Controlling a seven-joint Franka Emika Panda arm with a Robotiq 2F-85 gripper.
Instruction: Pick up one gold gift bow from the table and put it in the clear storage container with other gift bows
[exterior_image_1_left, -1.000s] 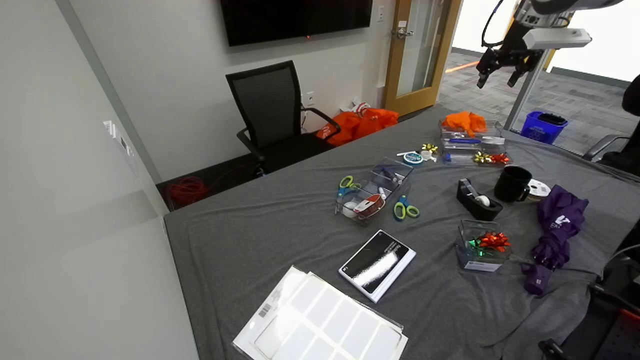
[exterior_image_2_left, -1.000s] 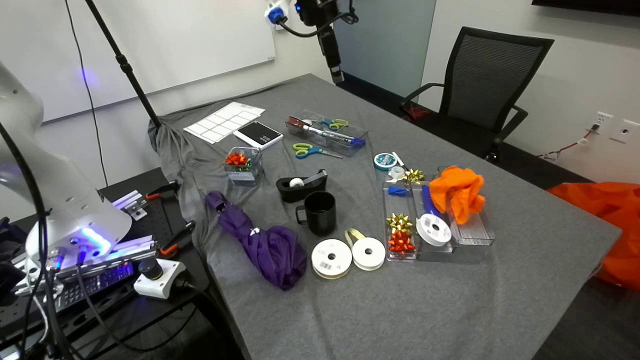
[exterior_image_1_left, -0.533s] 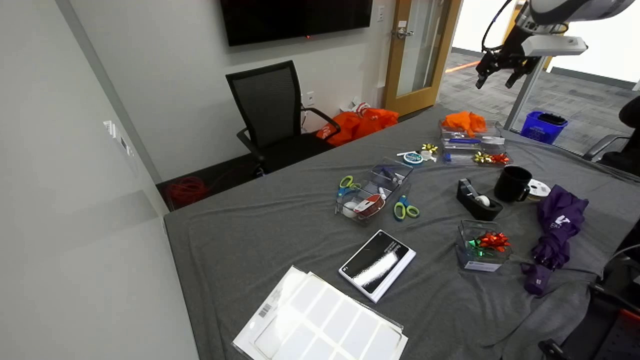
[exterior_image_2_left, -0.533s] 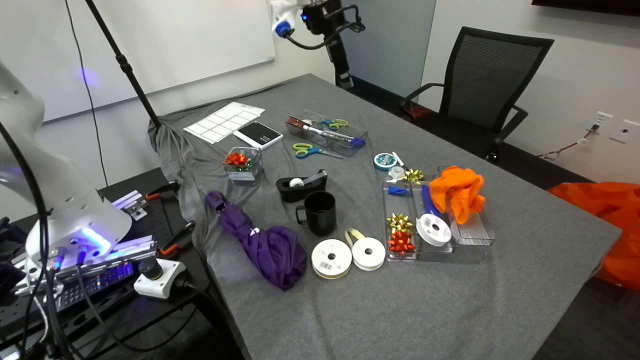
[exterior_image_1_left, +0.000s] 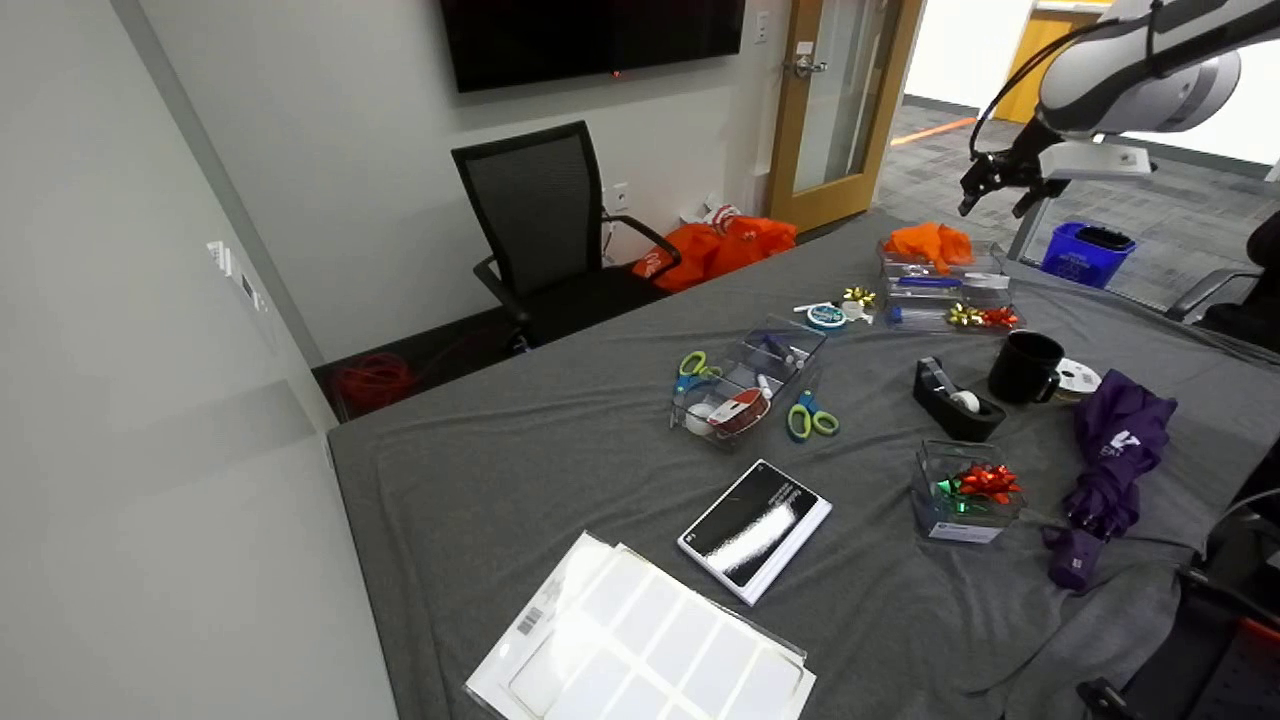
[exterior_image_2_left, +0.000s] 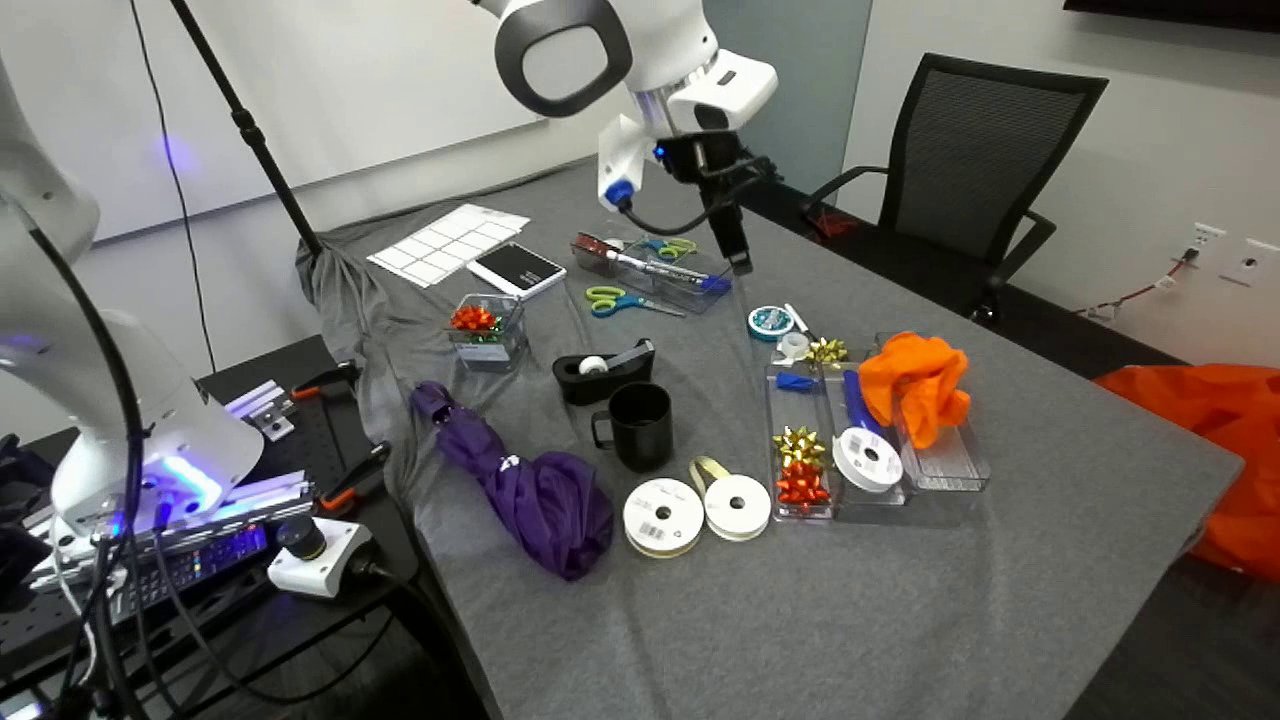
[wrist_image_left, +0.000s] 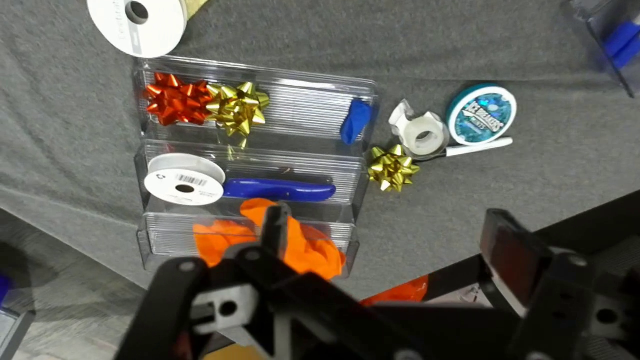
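Grey-draped, the table (exterior_image_2_left: 900, 600) bears a shiny gold star-shaped gift bow (wrist_image_left: 393, 168), seen in the wrist view just ahead of the gap between the raised jaws. It has not shifted since half a second ago. The black two-finger gripper (wrist_image_left: 389, 242) has its jaws wide apart; in both exterior views it hangs lower than before, with more of the white arm (exterior_image_2_left: 660, 45) in sight. Farther from the jaws lie a translucent roll of tape (wrist_image_left: 425, 135) and a round teal-and-white mint container (wrist_image_left: 481, 114). The gripper partly hides bright orange cloth (wrist_image_left: 310, 250) in a clear plastic compartment tray (wrist_image_left: 300, 110). Well apart from the jaws stands a small see-through plastic box (exterior_image_2_left: 510, 350), a shiny red bow (exterior_image_2_left: 475, 318) inside.
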